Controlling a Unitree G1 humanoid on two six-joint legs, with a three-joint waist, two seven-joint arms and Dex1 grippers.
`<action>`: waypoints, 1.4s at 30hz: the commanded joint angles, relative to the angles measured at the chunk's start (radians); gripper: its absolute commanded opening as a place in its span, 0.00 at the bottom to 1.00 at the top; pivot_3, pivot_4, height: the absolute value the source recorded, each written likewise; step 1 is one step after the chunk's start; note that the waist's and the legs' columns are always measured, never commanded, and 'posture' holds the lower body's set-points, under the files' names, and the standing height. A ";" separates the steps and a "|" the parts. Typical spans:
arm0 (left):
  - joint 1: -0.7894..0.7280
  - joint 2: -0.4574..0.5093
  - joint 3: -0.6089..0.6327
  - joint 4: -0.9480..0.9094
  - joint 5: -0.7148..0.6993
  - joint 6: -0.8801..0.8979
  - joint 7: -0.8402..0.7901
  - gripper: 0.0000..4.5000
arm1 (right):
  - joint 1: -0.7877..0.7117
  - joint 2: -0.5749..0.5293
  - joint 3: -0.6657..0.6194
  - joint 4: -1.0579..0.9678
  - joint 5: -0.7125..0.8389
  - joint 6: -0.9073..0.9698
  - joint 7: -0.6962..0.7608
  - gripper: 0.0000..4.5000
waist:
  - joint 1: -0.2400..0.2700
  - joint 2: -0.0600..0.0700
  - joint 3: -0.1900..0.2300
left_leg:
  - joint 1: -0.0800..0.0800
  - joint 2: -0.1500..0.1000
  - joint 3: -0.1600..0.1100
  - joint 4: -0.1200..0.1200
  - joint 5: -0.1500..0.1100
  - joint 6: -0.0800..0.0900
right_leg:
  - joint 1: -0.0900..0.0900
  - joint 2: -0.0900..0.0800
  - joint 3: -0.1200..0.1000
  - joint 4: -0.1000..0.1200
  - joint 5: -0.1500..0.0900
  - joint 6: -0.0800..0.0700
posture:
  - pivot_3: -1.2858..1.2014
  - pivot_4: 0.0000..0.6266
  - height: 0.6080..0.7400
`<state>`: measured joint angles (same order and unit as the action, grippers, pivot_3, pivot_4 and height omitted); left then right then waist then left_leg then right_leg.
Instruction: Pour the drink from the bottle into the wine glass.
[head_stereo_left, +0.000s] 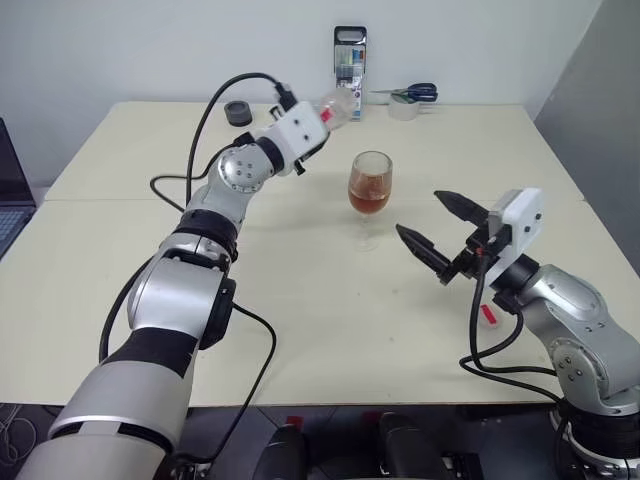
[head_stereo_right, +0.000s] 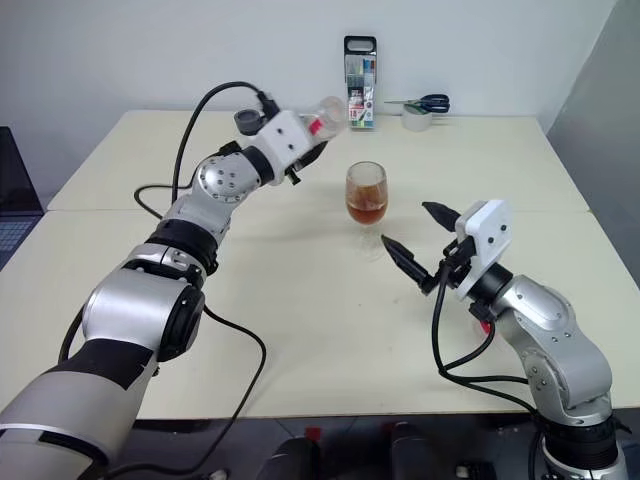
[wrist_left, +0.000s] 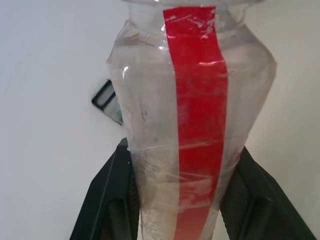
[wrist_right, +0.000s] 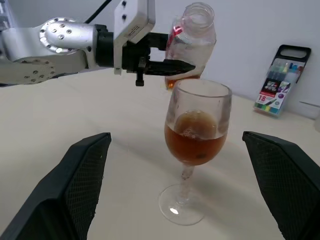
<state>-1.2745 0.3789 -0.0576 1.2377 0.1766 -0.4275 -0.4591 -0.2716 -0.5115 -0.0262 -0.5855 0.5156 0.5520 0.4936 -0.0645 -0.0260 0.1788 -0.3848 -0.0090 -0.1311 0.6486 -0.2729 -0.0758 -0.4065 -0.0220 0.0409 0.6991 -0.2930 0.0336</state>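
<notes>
While the left pincer (wrist_right: 167, 65) pinches the bottle (wrist_right: 192, 42) above the table (head_stereo_left: 330, 300), drink (wrist_right: 195, 142) sits in the glass (head_stereo_left: 370, 190). Right pincer (head_stereo_left: 440, 230) spread wide, near the glass.

- We see bright, even light from overhead; cream table (head_stereo_left: 330, 300) reads flat, w/ no harsh glare.
- Shadows are soft: a faint patch under the right gripper (head_stereo_left: 430, 230) and a pale one beside the wine glass (head_stereo_left: 370, 190).
- Small highlights sit on the glass bowl and foot in the right wrist view.
- Left wrist view: bottle (wrist_left: 185, 115) is v. close, slightly soft, w/ specular streaks on the plastic; wall behind is washed out to near white.
- Right wrist view: near fingers (wrist_right: 75, 185) are blurry; marker pack (wrist_right: 277, 80) in the bkgd is soft.
- Head views are sharp at centre; table edges bow slightly.
</notes>
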 joint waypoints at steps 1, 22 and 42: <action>0.061 0.025 0.110 -0.108 -0.139 0.102 -0.070 0.37 | -0.059 -0.017 0.064 -0.052 -0.008 0.030 0.024 1.00 | -0.006 0.000 0.000 | 0.000 0.000 0.000 0.000 0.000 0.000 | 0.000 0.000 0.000 0.000 0.000 0.000 | 0.52 0.24 1.00; 0.643 0.067 0.285 -0.821 -0.373 0.582 -0.009 0.37 | -0.275 0.095 0.298 0.121 -0.156 0.108 0.047 1.00 | 0.007 -0.002 -0.002 | -0.001 0.000 -0.003 0.007 0.000 -0.001 | 0.001 -0.002 -0.001 0.001 0.000 0.000 | 0.52 0.24 1.00; 0.696 0.067 0.275 -0.860 -0.368 0.580 0.009 0.99 | -0.277 0.148 0.263 0.140 -0.186 0.114 0.030 1.00 | 0.008 -0.002 -0.002 | -0.001 0.000 -0.003 0.008 -0.001 0.002 | 0.001 -0.001 -0.001 0.002 0.000 0.000 | 0.52 0.24 1.00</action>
<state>-0.5778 0.4317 0.2211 0.4125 -0.1934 0.1705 -0.4498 -0.5302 -0.3693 0.2577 -0.4263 0.3323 0.6759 0.5222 -0.0569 -0.0278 0.1767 -0.3859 -0.0091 -0.1339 0.6568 -0.2743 -0.0738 -0.4052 -0.0232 0.0403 0.7012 -0.2927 0.0333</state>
